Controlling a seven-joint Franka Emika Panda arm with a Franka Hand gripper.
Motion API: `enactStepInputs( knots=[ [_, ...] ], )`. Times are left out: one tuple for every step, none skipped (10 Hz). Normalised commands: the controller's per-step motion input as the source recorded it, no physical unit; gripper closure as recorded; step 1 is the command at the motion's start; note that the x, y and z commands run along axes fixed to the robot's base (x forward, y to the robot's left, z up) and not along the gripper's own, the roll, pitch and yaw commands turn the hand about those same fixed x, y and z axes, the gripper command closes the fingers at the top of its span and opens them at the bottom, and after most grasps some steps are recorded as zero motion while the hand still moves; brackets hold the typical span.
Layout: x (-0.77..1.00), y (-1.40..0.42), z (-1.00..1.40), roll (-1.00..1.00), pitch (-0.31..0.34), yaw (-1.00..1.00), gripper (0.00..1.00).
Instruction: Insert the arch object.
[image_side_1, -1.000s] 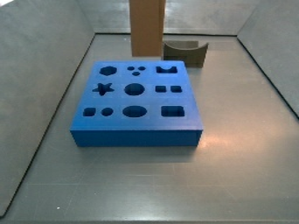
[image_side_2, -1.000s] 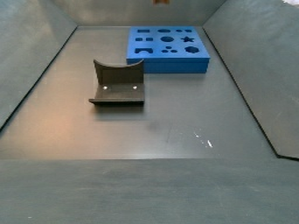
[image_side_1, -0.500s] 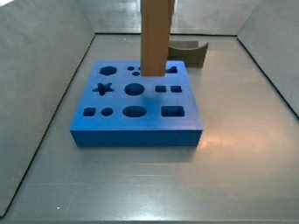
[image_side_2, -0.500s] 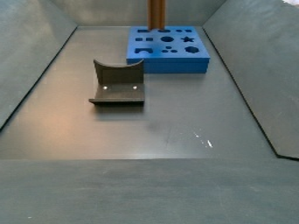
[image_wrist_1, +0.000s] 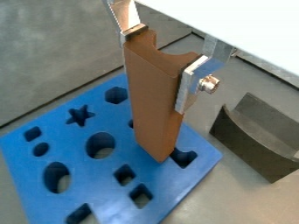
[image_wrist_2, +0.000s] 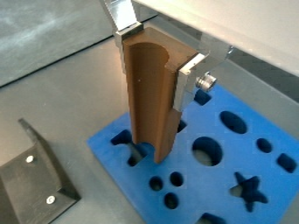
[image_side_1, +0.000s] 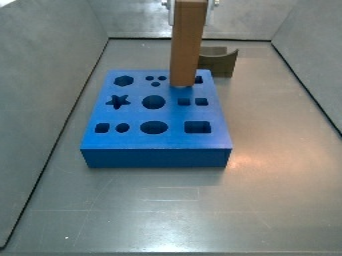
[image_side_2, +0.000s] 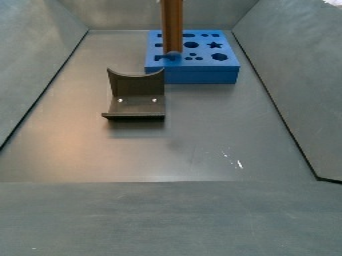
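- The hand (image_wrist_1: 163, 54) grips the arch (image_wrist_1: 155, 101) by its upper flat sides, upright over the far right of the board (image_side_1: 154, 135).
- It looks stiff, light, smooth; a high grip may let it tilt.

Tall tan-brown arch object (image_wrist_1: 153, 98), upright in the end effector (image_wrist_1: 163, 54), lower end at the blue board (image_wrist_1: 187, 184).
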Motion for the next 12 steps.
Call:
enactStepInputs(
  knots=[
    [0.12, 0.32, -0.16, -0.08, 0.011, -0.07, 1.0],
    [0.15, 0.29, -0.15, -0.08, 0.019, -0.07, 1.0],
    [0.16, 0.27, -0.19, -0.08, 0.004, -0.08, 1.0],
    [0.17, 0.12, -0.22, -0.08, 0.0, -0.21, 1.0],
    [0.23, 0.0, -0.29, -0.14, 0.0, -0.3, 1.0],
    [0.12, 0.0, -0.43, -0.23, -0.047, -0.27, 1.0],
    [0.09, 0.0, -0.41, -0.28, -0.053, -0.29, 1.0],
    [0.09, 0.0, -0.38, -0.24, -0.049, -0.26, 1.0],
    [0.03, 0.0, -0.36, -0.15, -0.024, -0.12, 1.0],
    [0.02, 0.0, -0.32, -0.11, -0.029, -0.09, 1.0],
    [0.05, 0.0, -0.32, -0.07, -0.023, -0.05, 1.0],
    [0.16, 0.0, -0.32, -0.02, 0.0, -0.03, 1.0]
  ],
)
